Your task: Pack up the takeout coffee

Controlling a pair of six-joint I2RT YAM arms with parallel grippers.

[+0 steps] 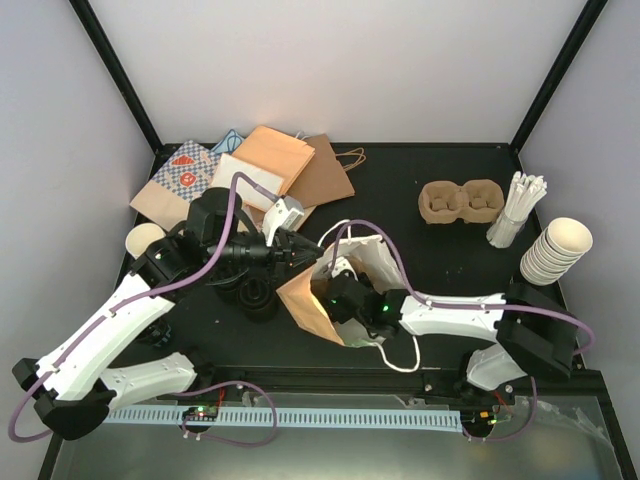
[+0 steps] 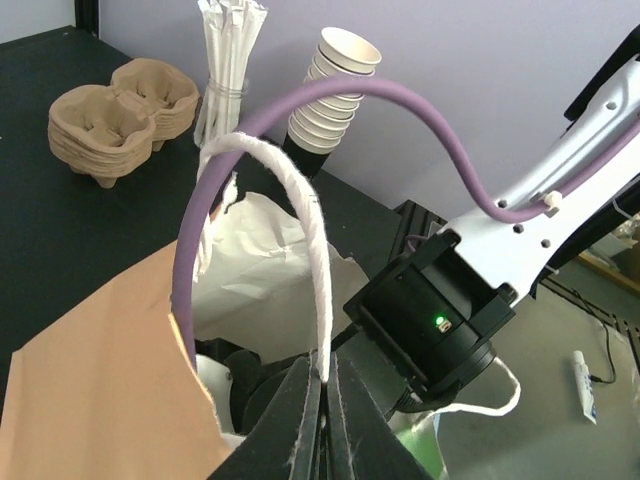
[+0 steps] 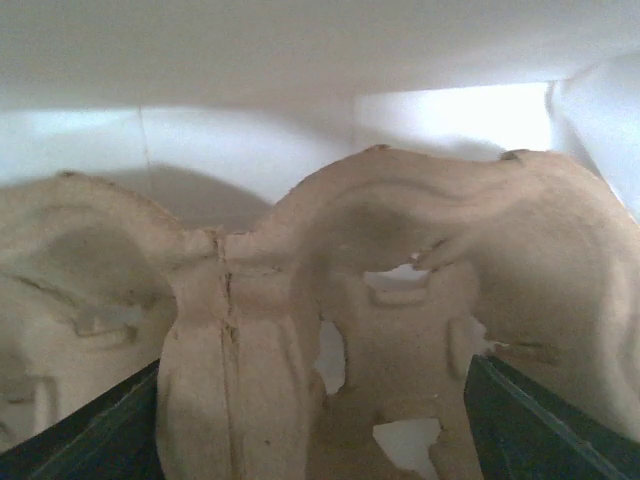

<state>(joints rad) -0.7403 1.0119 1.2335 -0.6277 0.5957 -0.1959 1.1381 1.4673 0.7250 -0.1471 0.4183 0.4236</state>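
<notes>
The left jaws are pressed together on the white twisted-paper handle of a brown paper bag, holding the loop up above the bag's mouth. In the left wrist view the two dark fingers meet on the cord with no gap between them. The bag stands open near the middle of the black desk, with its white lining showing and part of its rim ragged. Its other handle trails loose toward the near edge. The right arm reaches into the mouth from the right, and a green light is lit on its wrist housing.

The brown moulded-pulp carrier is inside the bag. It fills the right wrist view against the white lining, with its two wells side by side. The right jaws stand apart, one dark finger at each lower corner of that view and the carrier between them. Whether either finger touches the pulp cannot be told.

At the back right of the desk are a stack of carriers, a glass of paper-wrapped straws just beside it, and a leaning stack of lidless cream cups. At the back left lie flat brown bags overlapping one another. Beside them is a printed bag with a red and blue pattern, its print too small to read
</notes>
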